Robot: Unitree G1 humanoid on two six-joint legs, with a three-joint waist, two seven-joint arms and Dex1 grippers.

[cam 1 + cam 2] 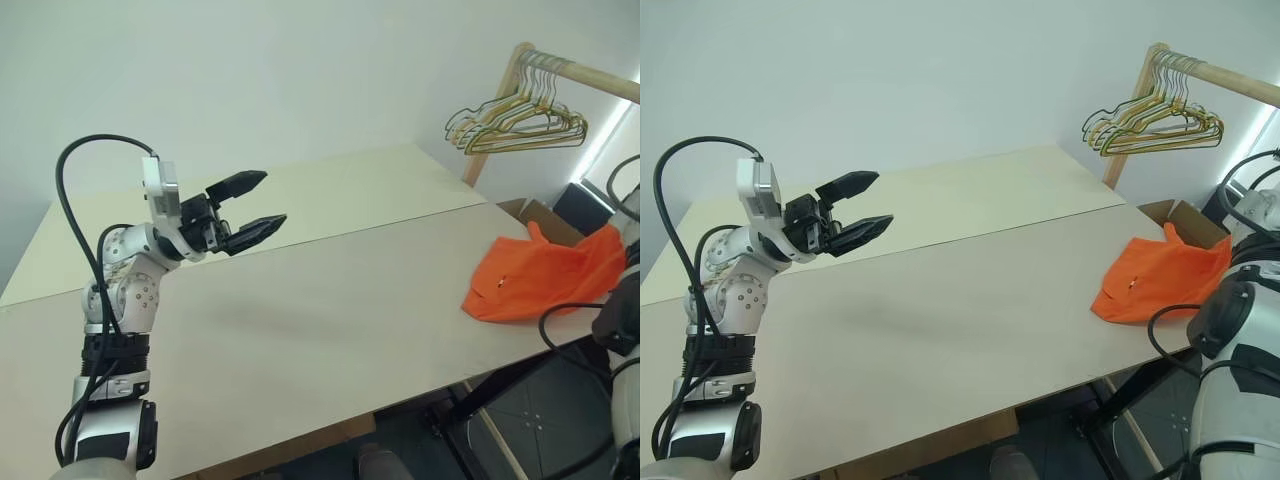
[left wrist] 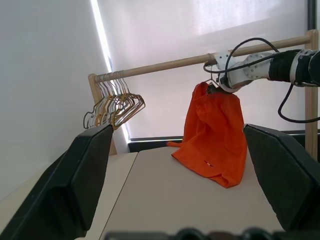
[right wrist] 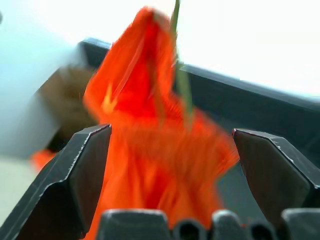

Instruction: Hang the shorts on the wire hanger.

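Observation:
The bright orange shorts (image 1: 535, 275) rest with their lower end on the right end of the table, and their upper end rises to just under the wooden rail (image 2: 165, 64). A thin grey-green wire of the wire hanger (image 3: 181, 75) runs down into the top of the shorts (image 3: 150, 150). My right gripper (image 3: 171, 130) is open, its fingers wide apart just in front of the cloth, at the top of the shorts (image 2: 215, 135). My left gripper (image 1: 272, 198) hovers open and empty over the table's left part, pointing toward the shorts.
A bunch of yellow and green hangers (image 1: 515, 120) hangs at the far end of the rail (image 1: 585, 78). The long beige table (image 1: 300, 300) spans the view. A cardboard box (image 1: 540, 215) sits beyond its right end.

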